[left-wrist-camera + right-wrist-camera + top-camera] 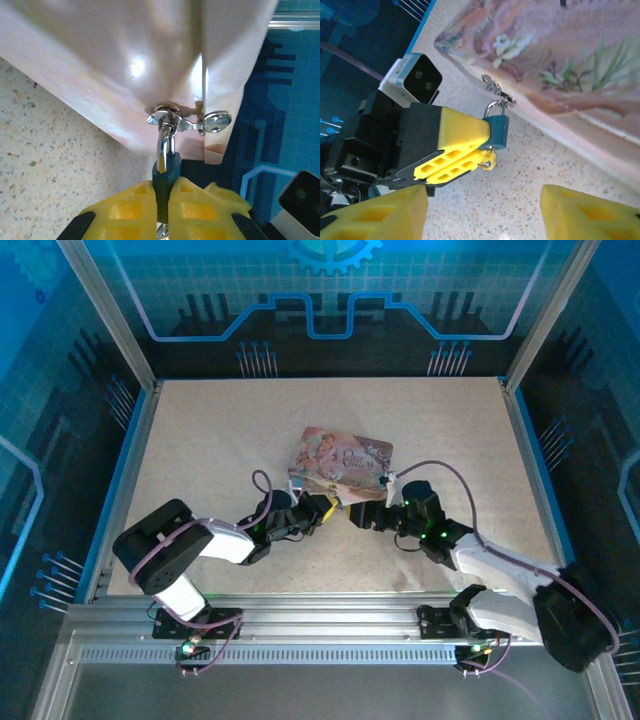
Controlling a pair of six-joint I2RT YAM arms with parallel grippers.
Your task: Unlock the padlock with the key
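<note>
On the speckled bench [200, 460], the left gripper [484, 146] has its yellow fingers clenched flat on the teal body of the padlock [498, 132], just short of the bench's middle. The lock's thin silvery shackle [164, 147] is threaded through the metal hasp [172, 120] on the near side of the pink illustrated tin [345, 462], which lies at the centre of the bench, well apart from every edge. The small round head of the key [489, 160] shows at the base of the padlock, touching the lower left finger. To the right, the right gripper [482, 217] hangs just beside the lock, jaws released and spread wide, grasping nothing.
</note>
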